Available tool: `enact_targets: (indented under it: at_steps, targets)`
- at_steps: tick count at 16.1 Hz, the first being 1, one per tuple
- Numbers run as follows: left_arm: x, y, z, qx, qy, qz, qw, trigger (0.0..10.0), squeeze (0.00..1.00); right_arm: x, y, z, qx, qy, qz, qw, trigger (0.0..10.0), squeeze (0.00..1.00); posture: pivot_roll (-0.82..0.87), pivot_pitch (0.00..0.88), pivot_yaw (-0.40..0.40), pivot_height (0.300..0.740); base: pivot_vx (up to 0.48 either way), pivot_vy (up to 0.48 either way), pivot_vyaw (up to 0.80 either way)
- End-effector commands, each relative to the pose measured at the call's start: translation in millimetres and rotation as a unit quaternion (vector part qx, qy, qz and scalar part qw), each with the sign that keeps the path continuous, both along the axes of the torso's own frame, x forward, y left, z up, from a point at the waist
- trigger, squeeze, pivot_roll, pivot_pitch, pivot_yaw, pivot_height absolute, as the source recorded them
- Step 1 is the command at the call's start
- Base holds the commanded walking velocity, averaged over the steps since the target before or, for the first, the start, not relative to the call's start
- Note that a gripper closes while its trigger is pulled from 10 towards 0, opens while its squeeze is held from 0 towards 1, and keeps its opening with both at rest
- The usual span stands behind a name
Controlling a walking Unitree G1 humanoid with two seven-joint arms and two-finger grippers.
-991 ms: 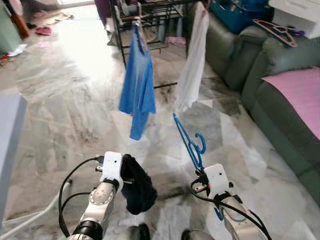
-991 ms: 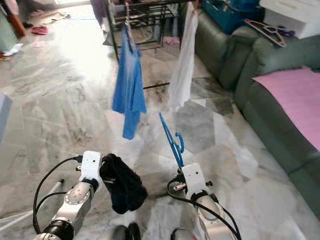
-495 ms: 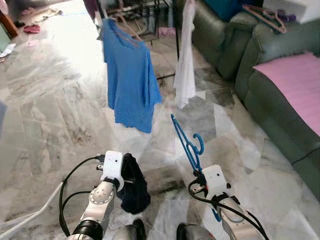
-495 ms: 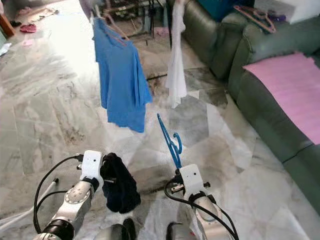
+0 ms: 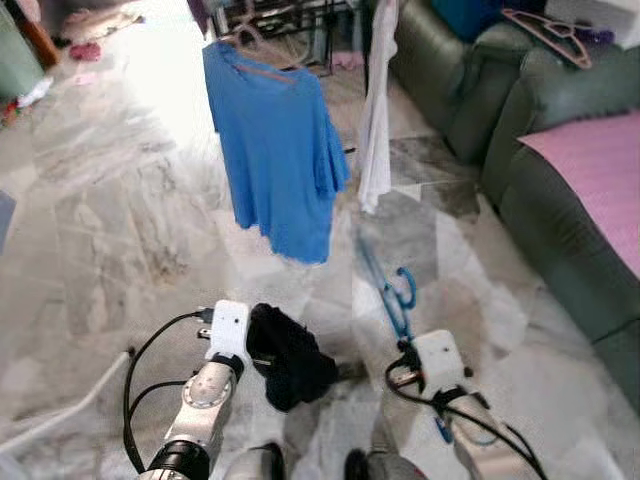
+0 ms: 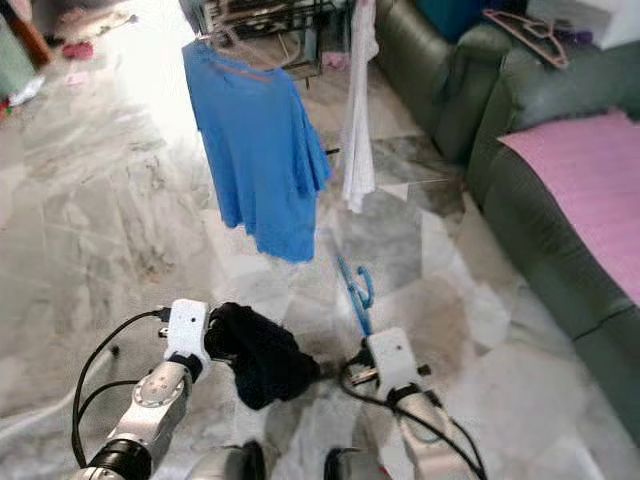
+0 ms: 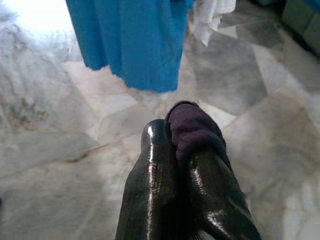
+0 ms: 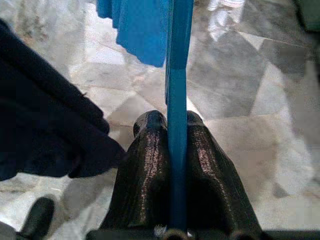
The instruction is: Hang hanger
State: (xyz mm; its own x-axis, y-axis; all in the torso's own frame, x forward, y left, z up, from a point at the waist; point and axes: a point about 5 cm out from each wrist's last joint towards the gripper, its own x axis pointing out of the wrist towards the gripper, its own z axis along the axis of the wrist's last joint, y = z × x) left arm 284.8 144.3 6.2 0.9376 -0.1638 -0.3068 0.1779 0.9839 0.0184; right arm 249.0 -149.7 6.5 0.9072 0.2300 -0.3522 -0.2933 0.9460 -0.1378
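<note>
Down at six o'clock in the head view, both silver arms are reaching forward over the grey marble floor (image 5: pixel 120 230). The right hand (image 8: pixel 170 125) is clamping its two black fingers (image 8: pixel 147 165) on the flat shaft of the blue plastic hanger (image 5: pixel 392 300); the hanger is standing up out of the grip, leaning toward eleven o'clock, its hook curling over at the upper end, though it is blurring a little in the head view. The left hand (image 7: pixel 175 140) is pinching a dark navy bundle of cloth (image 5: pixel 288 355), and the fabric is bulging out above the fingertips (image 7: pixel 155 150) and drooping toward the right arm's side, near the right hand without touching it.

Up at twelve o'clock, a bright blue T-shirt (image 5: pixel 275 160) is hanging on a pale hanger from the dark metal drying rack (image 6: pixel 270 15), its hem well above the floor. Just beside it, toward one o'clock, a white garment (image 5: pixel 376 120) is dangling from the same rack. The held blue hanger is sitting below and in front of those two, between them in line, apart from the rack.

Out at two to three o'clock, a dark green sofa (image 5: pixel 470 90) is running along the side, with a pink sheet (image 5: pixel 600 170) spread on its seat and a pink plastic hanger (image 5: pixel 545 25) resting on top of its back. At ten o'clock, sunlight is glaring off the floor.
</note>
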Motion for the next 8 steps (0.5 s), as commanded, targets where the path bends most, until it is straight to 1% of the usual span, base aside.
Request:
enact_targets:
  at_steps: [1, 8]
  targets:
    - [-1.8, 10.0, -1.3, 0.010, 0.003, 0.009, 1.000, 10.0, 0.00, -2.3, 8.1, -1.1, 0.007, 0.003, 0.007, 1.000, 10.0, 0.00, -0.11, 0.189, 0.065, 0.740, 0.000, 0.000, 0.00]
    - [-2.5, 10.9, -2.4, 0.015, 0.006, 0.006, 1.000, 10.0, 0.00, -7.0, 7.3, -2.7, 0.008, 0.010, 0.012, 1.000, 10.0, 0.00, -0.12, 0.193, 0.068, 0.740, 0.000, 0.000, 0.00]
